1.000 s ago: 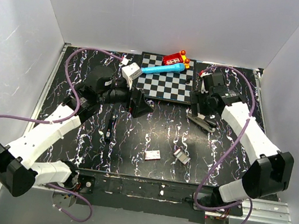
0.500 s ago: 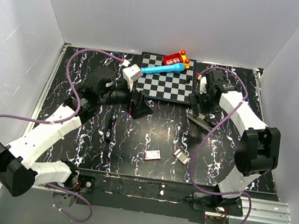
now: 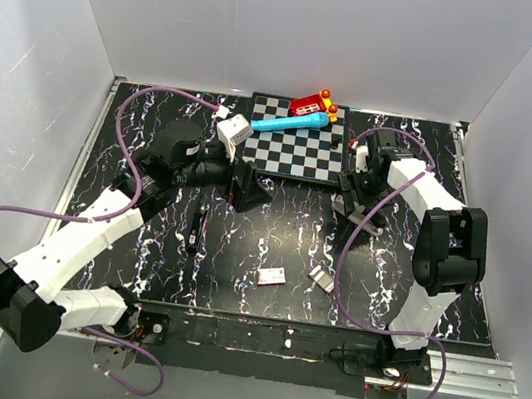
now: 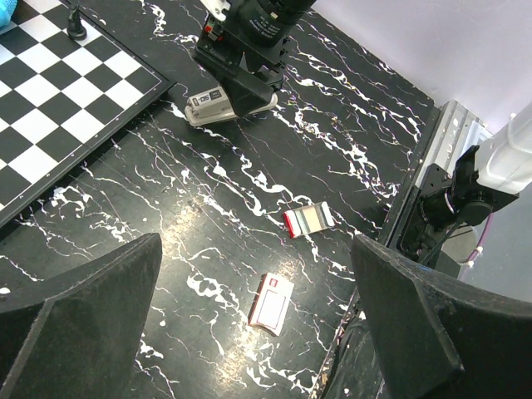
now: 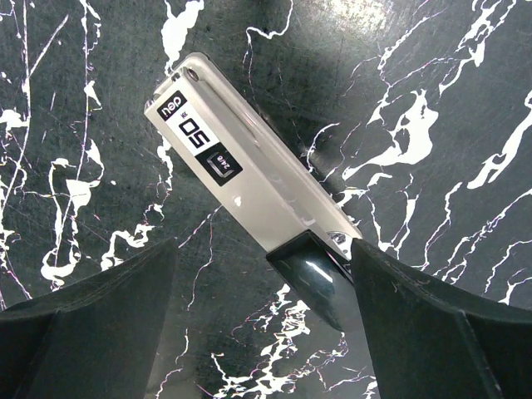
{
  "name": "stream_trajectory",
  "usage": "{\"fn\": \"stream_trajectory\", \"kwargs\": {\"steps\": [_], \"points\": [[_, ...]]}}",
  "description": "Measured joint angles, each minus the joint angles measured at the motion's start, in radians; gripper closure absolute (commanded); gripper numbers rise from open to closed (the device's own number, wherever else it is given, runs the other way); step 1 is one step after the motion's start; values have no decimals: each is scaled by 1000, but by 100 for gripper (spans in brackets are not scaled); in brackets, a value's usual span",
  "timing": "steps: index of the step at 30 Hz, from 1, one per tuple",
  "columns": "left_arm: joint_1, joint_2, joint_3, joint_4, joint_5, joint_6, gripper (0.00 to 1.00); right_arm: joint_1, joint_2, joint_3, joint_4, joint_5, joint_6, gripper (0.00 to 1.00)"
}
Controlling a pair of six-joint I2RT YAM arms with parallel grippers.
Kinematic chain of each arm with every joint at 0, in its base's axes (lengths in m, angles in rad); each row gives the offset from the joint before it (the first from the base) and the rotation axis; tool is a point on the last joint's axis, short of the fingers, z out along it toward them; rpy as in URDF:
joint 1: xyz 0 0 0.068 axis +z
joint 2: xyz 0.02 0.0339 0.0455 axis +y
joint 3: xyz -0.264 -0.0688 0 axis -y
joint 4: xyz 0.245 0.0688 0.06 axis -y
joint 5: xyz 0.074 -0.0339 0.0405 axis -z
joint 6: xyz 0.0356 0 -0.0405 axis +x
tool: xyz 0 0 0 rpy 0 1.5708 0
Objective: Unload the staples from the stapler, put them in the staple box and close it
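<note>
The stapler [image 5: 241, 170] lies flat on the black marbled table, silvery top strip up and dark end [image 5: 320, 278] toward the camera. My right gripper [image 5: 262, 258] is open just above it. The dark end sits between the fingers, close to the right finger [image 5: 440, 324]; I cannot tell if it touches. In the top view the right gripper [image 3: 355, 200] covers most of the stapler [image 3: 367, 225]. The left wrist view shows the stapler [image 4: 218, 106] under the right gripper [image 4: 249, 58]. My left gripper [image 3: 251, 189] is open and empty, left of the stapler [image 4: 256, 249].
A pink-and-white box [image 3: 271, 276] [image 4: 273, 303] and a small red-and-grey piece [image 3: 322, 277] [image 4: 307, 219] lie near the front. A thin black stick [image 3: 198, 227] lies left of centre. A chessboard [image 3: 293, 153] at the back carries a blue toy [image 3: 294, 121] and a red toy [image 3: 313, 104].
The right arm has folded in, its elbow swinging toward the back left, while its gripper stayed over the stapler. The left arm has barely moved.
</note>
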Motion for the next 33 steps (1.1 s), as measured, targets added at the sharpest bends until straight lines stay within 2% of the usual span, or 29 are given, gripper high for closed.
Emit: {"fn": "stream_trajectory", "kwargs": {"steps": [14, 33], "points": [[0, -8, -1, 1, -1, 0, 2, -1, 1, 0, 0, 0, 1, 16], [0, -8, -1, 1, 0, 0, 2, 48, 13, 0, -67, -8, 2, 38]]}}
